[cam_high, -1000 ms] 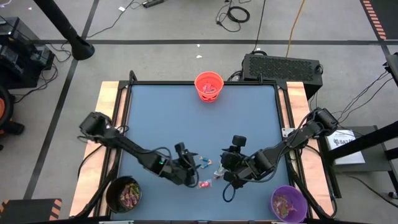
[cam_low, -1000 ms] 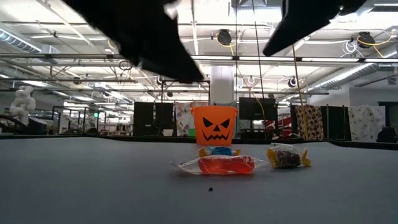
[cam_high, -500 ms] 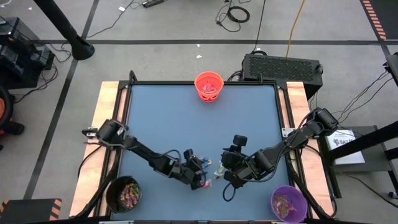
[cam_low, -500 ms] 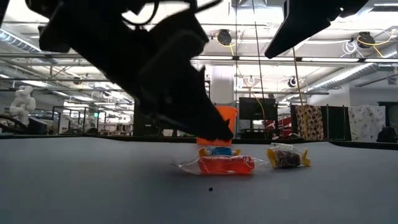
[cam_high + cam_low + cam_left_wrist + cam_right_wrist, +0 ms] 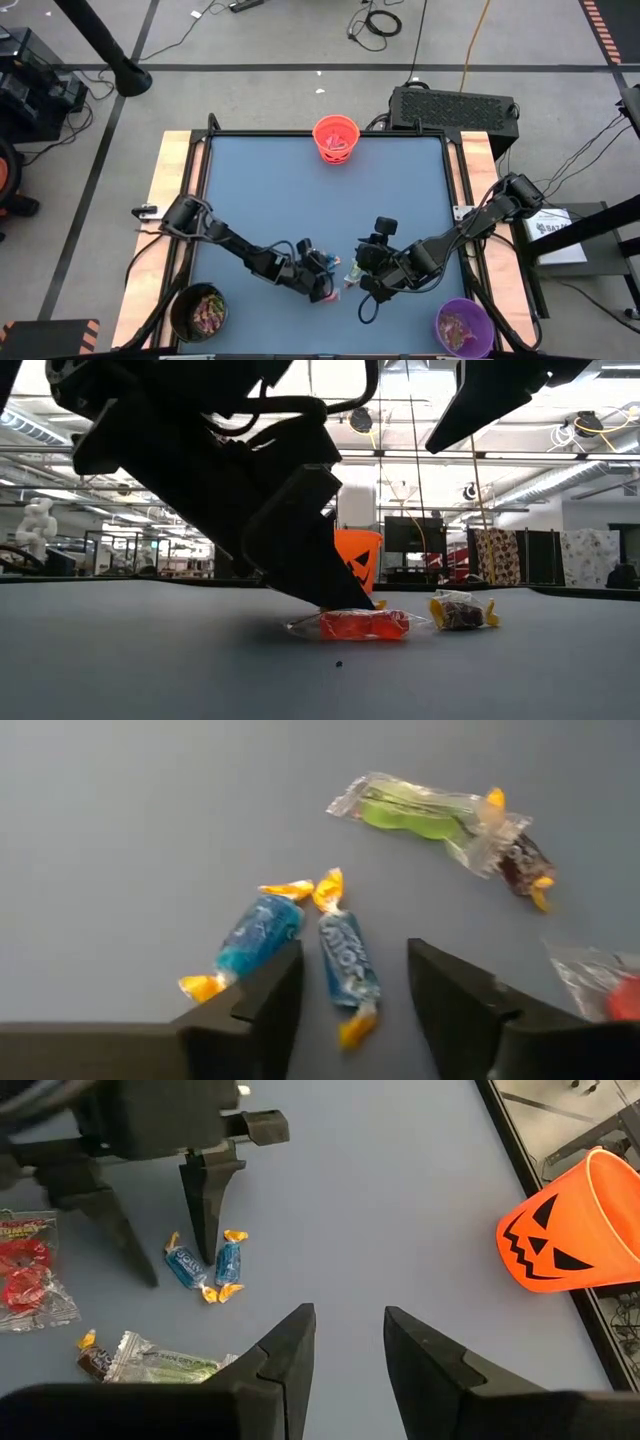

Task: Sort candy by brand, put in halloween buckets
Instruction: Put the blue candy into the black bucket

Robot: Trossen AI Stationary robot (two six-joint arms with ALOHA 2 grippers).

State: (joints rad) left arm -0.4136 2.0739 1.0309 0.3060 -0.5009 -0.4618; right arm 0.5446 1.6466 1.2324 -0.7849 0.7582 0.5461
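Blue candy [image 5: 347, 957] is sitting between my spread left gripper [image 5: 352, 982] fingers; I am centring, avoiding its neighbour [image 5: 250, 939].

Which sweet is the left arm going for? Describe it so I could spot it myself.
Find the blue table and the left tool lowered near its front edge. Two blue sweets with orange twisted ends lie side by side there. The target is the one between the tool's open fingers; its twin lies just outside them.
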